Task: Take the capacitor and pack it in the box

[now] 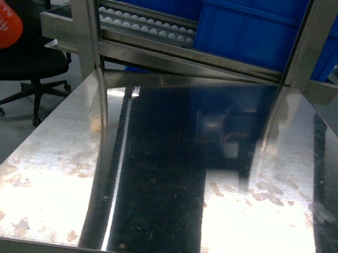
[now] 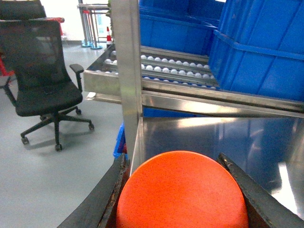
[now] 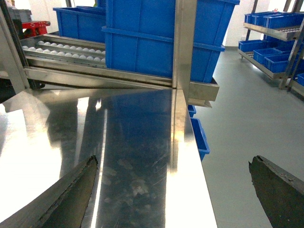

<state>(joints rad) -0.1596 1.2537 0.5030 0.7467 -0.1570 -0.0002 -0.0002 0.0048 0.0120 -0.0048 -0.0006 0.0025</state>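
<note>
An orange, round-ended capacitor (image 2: 183, 194) fills the space between the dark fingers (image 2: 107, 194) of my left gripper (image 2: 173, 159), which is shut on it. The gripper hangs just off the left edge of the steel table (image 2: 213, 142). In the head view the capacitor (image 1: 1, 20) shows at the far left, orange with white print, in front of the chair. My right gripper (image 3: 173, 160) is open and holds nothing, above the table's right edge (image 3: 190, 161). The box is out of view. Neither arm shows in the head view.
Large blue bins (image 1: 250, 27) stand on a roller conveyor (image 1: 146, 24) behind the table, between steel posts (image 1: 84, 16). A black office chair (image 2: 45, 90) stands on the floor to the left. A blue crate (image 3: 198, 137) lies below the table's right side, and shelves of blue bins (image 3: 270, 38) stand farther right.
</note>
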